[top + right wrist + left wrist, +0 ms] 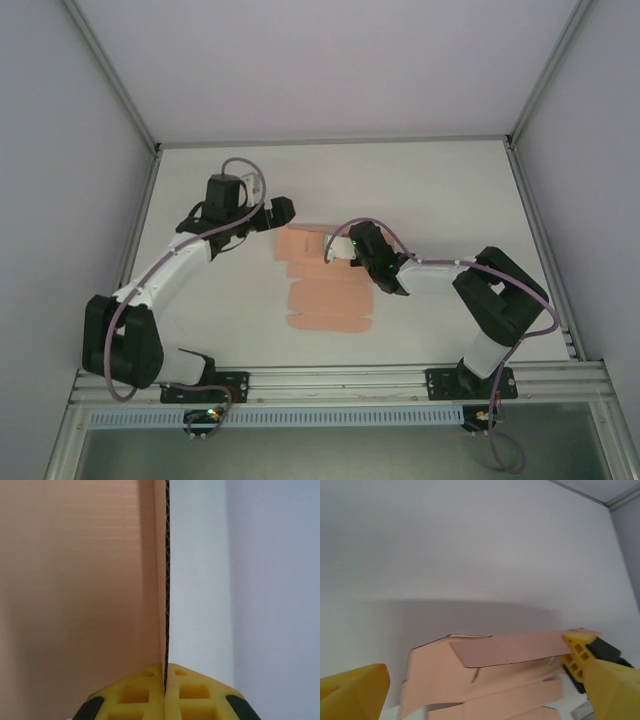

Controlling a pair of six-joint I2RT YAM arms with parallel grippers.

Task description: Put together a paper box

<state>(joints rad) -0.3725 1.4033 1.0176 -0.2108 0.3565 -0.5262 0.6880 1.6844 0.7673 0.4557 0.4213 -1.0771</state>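
The box (pixel 325 295) is a flat pink die-cut sheet lying on the white surface (pixel 430 190), about midway between left and right and a little nearer the arms than the far wall. Most of it lies flat, in stacked panels with rounded tabs at the near edge. The far strip of the sheet is lifted off the surface.

The right hand (pixel 342 248) reaches in from the right and sits at the far right corner of the sheet. In the right wrist view its two yellow fingers (pixel 195 690) are pressed together on the thin edge of the card, which stands straight up between them, corrugated edge toward the camera. So this hand is clamped on the raised flap.

The left hand (pixel 282 213) hangs just beyond the far left corner of the sheet, pointing toward it. In the left wrist view its yellow fingers (pixel 350 690) are spread wide at either side of the frame, holding nothing, with the pink panels lying ahead between them. The lifted flap runs across that view, and at its right end the right hand's yellow fingertips pinch it. The left hand does not touch the card.
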